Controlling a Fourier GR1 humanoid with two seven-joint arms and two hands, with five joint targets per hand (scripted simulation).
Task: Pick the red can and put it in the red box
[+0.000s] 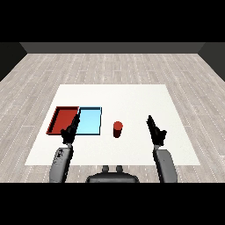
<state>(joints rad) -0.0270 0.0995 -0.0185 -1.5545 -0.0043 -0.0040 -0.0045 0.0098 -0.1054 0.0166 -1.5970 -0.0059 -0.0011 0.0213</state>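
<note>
Red can (117, 129) stands upright on the white table (132, 99), right of the blue tray (90, 121) and apart from it. Nothing touches the can.

Red tray (63, 120) lies at the far left of the pair, its right edge against the blue tray's left edge. Both trays sit flat on the table. I see nothing inside either one.

My left hand (70, 131): fingers straight and held together, pointing forward and a little to the right. It holds nothing. In the view it overlaps the near edge where the two trays meet, with its fingertips over the blue tray's left side. Whether it touches the trays or hangs above them I cannot tell. My left forearm (60, 163) comes in from the lower left.

My right hand (156, 130): fingers straight and together, pointing forward and slightly left, thumb out to the right side. It holds nothing. It is to the right of the can, well apart from it, with bare table between. My right forearm (165, 165) comes in from the lower right.

The can is between my two hands, nearer the blue tray than my right hand. The red tray is the farthest thing from the can, with the blue tray between them.
</note>
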